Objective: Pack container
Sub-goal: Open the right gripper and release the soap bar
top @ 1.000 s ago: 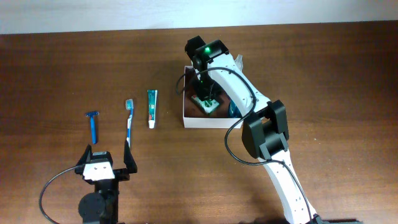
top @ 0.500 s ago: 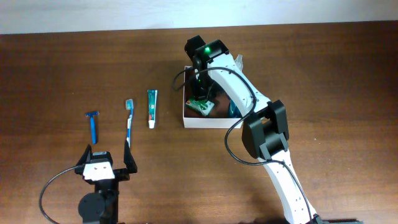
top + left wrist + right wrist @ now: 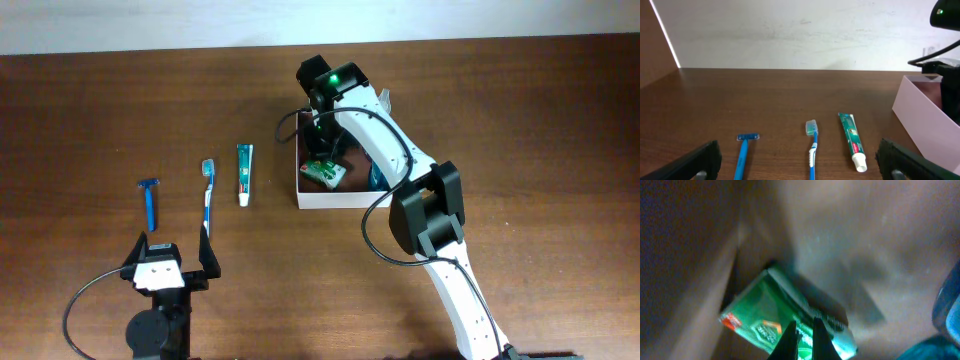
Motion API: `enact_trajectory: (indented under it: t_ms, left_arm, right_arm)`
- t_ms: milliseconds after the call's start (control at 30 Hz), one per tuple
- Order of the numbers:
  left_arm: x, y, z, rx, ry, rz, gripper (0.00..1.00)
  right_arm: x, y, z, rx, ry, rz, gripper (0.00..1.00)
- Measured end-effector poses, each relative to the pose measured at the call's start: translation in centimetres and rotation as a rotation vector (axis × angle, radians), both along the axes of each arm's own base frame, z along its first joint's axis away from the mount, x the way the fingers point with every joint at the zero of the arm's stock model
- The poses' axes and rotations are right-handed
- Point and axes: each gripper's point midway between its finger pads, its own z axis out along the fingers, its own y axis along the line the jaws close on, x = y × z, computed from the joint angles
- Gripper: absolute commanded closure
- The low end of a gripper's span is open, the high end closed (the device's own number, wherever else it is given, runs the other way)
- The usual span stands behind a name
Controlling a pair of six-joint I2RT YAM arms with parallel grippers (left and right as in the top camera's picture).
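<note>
The container (image 3: 330,198), a shallow white-walled box with a reddish-brown inside, sits at the table's middle; its pale wall (image 3: 920,120) shows at the right of the left wrist view. A green packet (image 3: 322,173) lies tilted in its left part. My right gripper (image 3: 320,150) reaches down into the box, shut, its narrow tips (image 3: 806,335) right over the green packet (image 3: 760,325); whether they pinch it I cannot tell. My left gripper (image 3: 170,262) rests open near the front edge with nothing between its fingers (image 3: 700,160).
A blue razor (image 3: 150,200), a toothbrush (image 3: 207,195) and a toothpaste tube (image 3: 244,173) lie in a row left of the container. A blue item (image 3: 375,178) lies in the container's right part. The right arm (image 3: 440,250) spans the table's right side.
The green packet has shifted a little to the left inside the container and tilted, with the right gripper moving over it. The left arm has stayed still.
</note>
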Motion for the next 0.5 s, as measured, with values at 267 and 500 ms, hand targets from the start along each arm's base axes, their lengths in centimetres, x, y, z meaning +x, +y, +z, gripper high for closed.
enact_trajectory:
  t_ms: [267,500]
  left_arm:
    - [0.0,0.0,0.0,0.0,0.0,0.0,0.01]
    - [0.0,0.0,0.0,0.0,0.0,0.0,0.01]
  right_arm:
    - [1.7,-0.2,0.1,-0.023,-0.078,-0.009,0.96]
    - [2.5,-0.2,0.2,-0.028,-0.114,-0.012,0.96]
